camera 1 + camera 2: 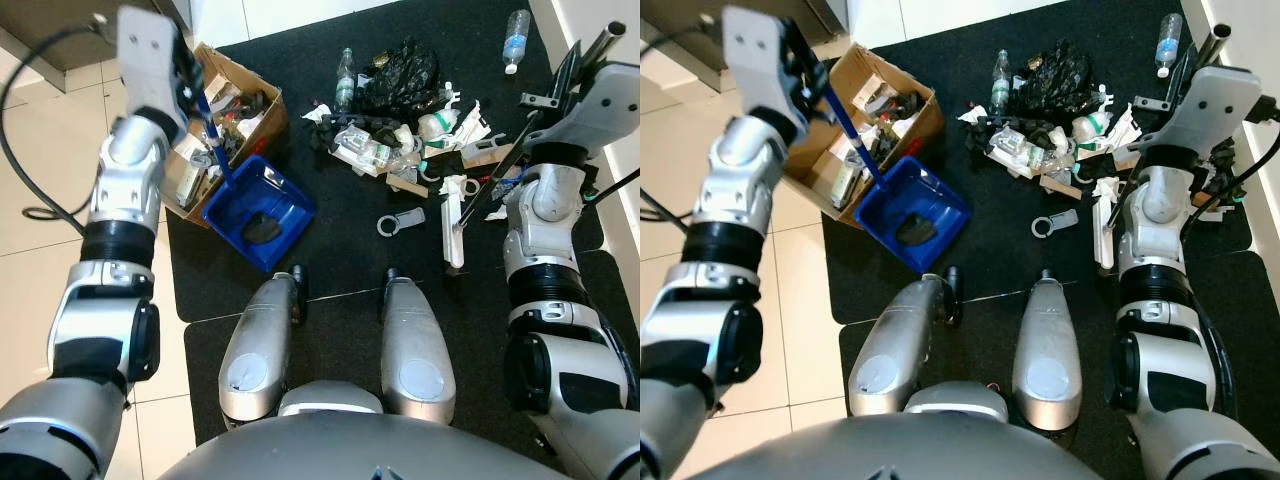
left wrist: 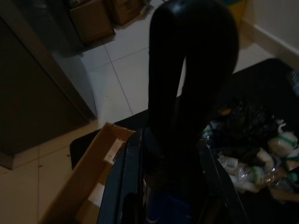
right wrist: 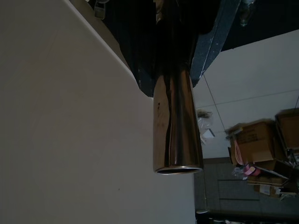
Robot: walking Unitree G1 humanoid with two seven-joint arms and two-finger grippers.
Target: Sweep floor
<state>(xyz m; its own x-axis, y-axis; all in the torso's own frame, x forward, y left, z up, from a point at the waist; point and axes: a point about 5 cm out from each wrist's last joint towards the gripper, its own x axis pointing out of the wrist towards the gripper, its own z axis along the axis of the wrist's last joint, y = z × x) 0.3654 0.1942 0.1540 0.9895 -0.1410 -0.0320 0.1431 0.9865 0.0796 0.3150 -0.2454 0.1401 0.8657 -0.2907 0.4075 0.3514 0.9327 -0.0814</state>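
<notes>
Two grippers are at work. The left gripper (image 1: 805, 75) is clamped round the blue handle (image 1: 852, 130) of a dustpan (image 1: 915, 212), whose blue tray sits on the black mat (image 1: 330, 250) just beside an open cardboard box (image 1: 225, 110) full of odds and ends; a dark lump lies inside the tray. The right gripper (image 1: 560, 80) is raised at the right edge of the mat, its fingers closed on a shiny metal pole (image 3: 175, 116), the broom handle, which runs up beside a pale wall (image 3: 70, 116). From that arm a dark shaft slants down toward a white broom head (image 1: 453, 225) lying on the mat.

One heap of rubbish (image 1: 410, 140) is spread across the far part of the mat: a crumpled black bag (image 1: 400, 70), white wrappers and cartons, and one bottle lying (image 1: 345, 80) at its left edge. A second bottle (image 1: 515, 40) lies apart near the wall. One grey ring-shaped piece (image 1: 398, 222) lies alone, nearer the robot's two knees.

Pale tiles (image 1: 40, 150) surround the mat, with a black cable (image 1: 20, 130) looping over them on the left. Further cardboard boxes (image 3: 257, 140) stand across the room in the right wrist view.
</notes>
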